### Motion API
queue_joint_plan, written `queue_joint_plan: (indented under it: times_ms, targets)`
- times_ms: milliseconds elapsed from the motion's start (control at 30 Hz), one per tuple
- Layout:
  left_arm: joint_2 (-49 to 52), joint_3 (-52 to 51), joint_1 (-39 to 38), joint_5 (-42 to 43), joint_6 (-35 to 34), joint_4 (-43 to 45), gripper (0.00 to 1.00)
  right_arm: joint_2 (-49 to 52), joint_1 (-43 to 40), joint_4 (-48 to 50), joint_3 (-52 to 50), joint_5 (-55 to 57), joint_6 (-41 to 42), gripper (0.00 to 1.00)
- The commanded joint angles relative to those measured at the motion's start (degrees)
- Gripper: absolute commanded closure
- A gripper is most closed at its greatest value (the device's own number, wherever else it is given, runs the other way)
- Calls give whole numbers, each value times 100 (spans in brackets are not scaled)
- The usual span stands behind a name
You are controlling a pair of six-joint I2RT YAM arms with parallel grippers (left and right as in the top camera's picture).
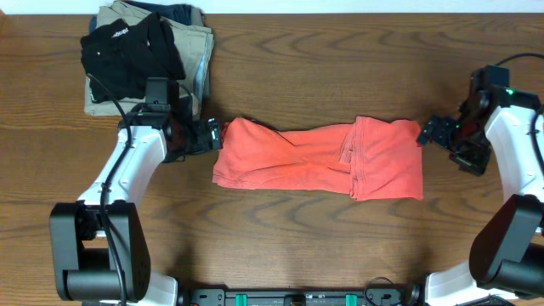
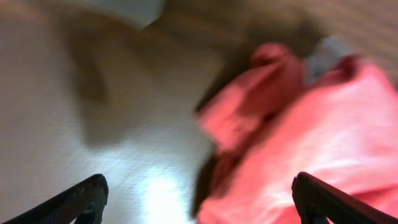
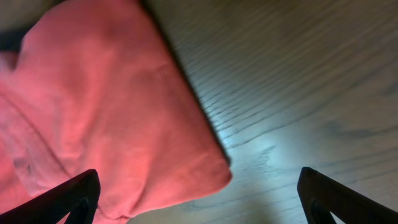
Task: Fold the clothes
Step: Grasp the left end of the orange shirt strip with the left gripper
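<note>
Both open and empty, your left gripper (image 1: 212, 136) and right gripper (image 1: 429, 132), at 9 and 3 o'clock of the T-shirt (image 1: 314, 157), could have caught only one layer.

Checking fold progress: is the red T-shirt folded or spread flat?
Folded, loosely: the T-shirt lies as a narrow rumpled band, no sleeves spread, overlapped layers showing at one end.
</note>
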Motion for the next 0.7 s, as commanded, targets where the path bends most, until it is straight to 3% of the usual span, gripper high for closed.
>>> queue_joint_plan:
  times_ms: [0,200,367,667]
  targets:
    - [195,-48,2,1047,503,247,4,-83,-201,-7,81,33,111,1]
    - [789,-48,2,1670,564,807,4,-83,-219,-4,81,37,109,1]
    - [1158,-42,2,1709,629,1132,4,-83,-219,-4,81,37,109,1]
    - [1231,-44,-92,2437,901,920,4,-83,-229,-2,81,57,109,1]
